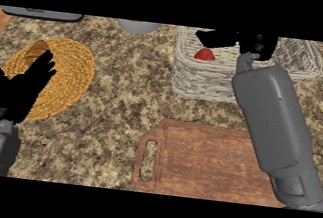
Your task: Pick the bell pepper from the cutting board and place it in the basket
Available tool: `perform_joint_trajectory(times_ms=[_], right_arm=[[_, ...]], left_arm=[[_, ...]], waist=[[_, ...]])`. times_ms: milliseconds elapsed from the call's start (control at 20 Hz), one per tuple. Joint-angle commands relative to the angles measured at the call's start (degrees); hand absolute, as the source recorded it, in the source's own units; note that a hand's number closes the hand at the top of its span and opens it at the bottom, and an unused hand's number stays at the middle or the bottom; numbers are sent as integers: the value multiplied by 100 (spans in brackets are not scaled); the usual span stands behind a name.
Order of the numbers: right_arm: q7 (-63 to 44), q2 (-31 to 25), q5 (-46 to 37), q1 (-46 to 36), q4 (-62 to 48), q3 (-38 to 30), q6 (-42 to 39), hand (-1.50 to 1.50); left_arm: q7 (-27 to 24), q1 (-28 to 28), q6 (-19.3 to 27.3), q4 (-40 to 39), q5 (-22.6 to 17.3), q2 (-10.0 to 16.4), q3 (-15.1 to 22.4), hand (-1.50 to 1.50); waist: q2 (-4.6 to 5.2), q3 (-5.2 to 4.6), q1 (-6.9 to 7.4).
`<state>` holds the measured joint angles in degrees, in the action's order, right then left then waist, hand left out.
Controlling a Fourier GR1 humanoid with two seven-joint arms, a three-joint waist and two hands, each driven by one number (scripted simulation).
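The red bell pepper (205, 54) lies inside the white wicker basket (197, 82) at the back right of the counter. My right hand (239, 41) hovers over the basket's far side, its fingers stretched out to the left just above the pepper and not curled round it. The right forearm runs from the lower right up over the basket's near wall. The brown wooden cutting board (203, 161) sits at the front, nothing on it, partly under that forearm. My left hand (18, 89) rests open at the left edge, fingers up.
A round orange woven mat (69, 68) lies at the left, partly behind the left hand. A dark grey flat object (41, 14) and a grey bowl (138, 26) stand along the back edge. The countertop is speckled stone.
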<state>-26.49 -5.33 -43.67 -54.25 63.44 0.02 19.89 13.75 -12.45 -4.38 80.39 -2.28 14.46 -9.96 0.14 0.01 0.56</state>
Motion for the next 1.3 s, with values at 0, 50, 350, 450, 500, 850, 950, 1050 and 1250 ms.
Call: perform_joint_trajectory(times_ms=[0,50,350,450,500,850,950,1050,1250], right_arm=[[203,104,220,-559,-413,-162,-79,-150],[643,55,369,-384,-518,-341,236,-150],[370,-134,1016,-96,190,-1213,723,-150],[539,-288,1443,114,411,-1603,768,-150],[259,-372,1556,16,664,-1733,692,-150],[847,-1373,3199,1342,1204,-2622,-969,-150],[293,-1896,3369,1368,1666,-2689,-1567,-150],[808,-2280,3848,1759,1233,-3033,-2226,-150],[1300,-2614,4320,2434,1130,-3352,-2922,-150]], left_arm=[[93,49,36,107,-4,-65,15,0],[-486,180,60,-249,223,-103,65,0],[18,205,-91,173,-44,73,-77,0],[-51,105,192,12,192,-187,104,0],[-39,220,85,119,24,-49,-79,0],[165,108,-60,204,-56,93,-114,0],[156,159,191,300,80,-131,-6,0],[-61,8,11,-188,-10,15,-162,0],[320,98,85,416,61,-45,24,0]], waist=[[-4,-2,20],[9,-2,13],[-24,4,-31],[-19,7,-105],[-46,5,-99],[-33,10,-138],[-57,3,-172],[-17,3,-211],[-24,5,-101]])
